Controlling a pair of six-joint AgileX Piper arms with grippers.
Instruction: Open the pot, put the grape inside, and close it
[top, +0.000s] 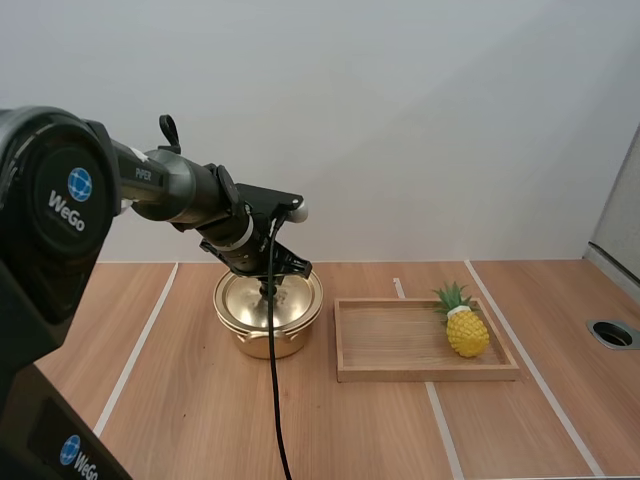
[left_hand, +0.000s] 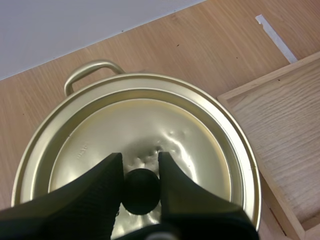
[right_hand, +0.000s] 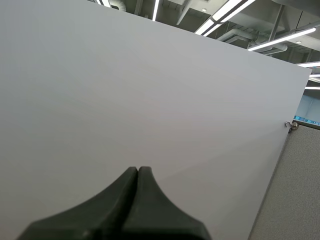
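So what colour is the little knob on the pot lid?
Black knob, best in the left wrist view.

Right gripper (right_hand: 137, 170): the two black fingers (right_hand: 115, 200) lay pressed together as a single dark wedge, tips meeting, nothing held between them. A plain pale wall (right_hand: 150, 90) stood behind the wedge.

I see a shiny round gold metal pot (top: 265, 342) upright on the desk (top: 180, 400), gold lid (left_hand: 150, 117) seated on it, black knob (left_hand: 141, 192) centred on top, yellow toy pineapple (top: 467, 331) standing in the wooden tray (top: 400, 373) beside it
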